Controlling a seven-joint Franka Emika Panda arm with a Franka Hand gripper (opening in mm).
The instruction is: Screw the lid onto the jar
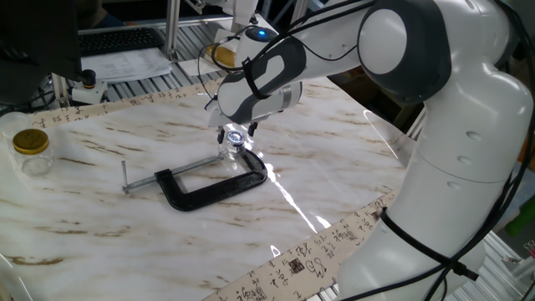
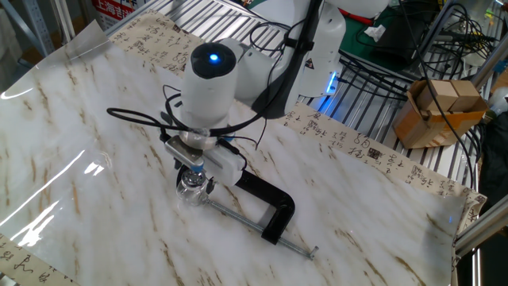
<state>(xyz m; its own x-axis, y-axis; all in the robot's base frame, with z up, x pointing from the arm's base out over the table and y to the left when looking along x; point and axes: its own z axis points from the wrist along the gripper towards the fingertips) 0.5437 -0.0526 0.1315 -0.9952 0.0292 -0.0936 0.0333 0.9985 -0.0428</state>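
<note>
White arm bends down, its claw (image 1: 235,137) pointing straight down, wide open above the jar (image 2: 191,187).

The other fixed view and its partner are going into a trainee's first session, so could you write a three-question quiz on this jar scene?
1. True or false: the gripper is directly above the small jar.
2. What rests on the table beside the small jar? A) C-clamp B) hammer C) spoon
3. Fill in: the larger jar at the table's edge has a ____-coloured lid.

Key: 1 true; 2 A; 3 gold.
</note>
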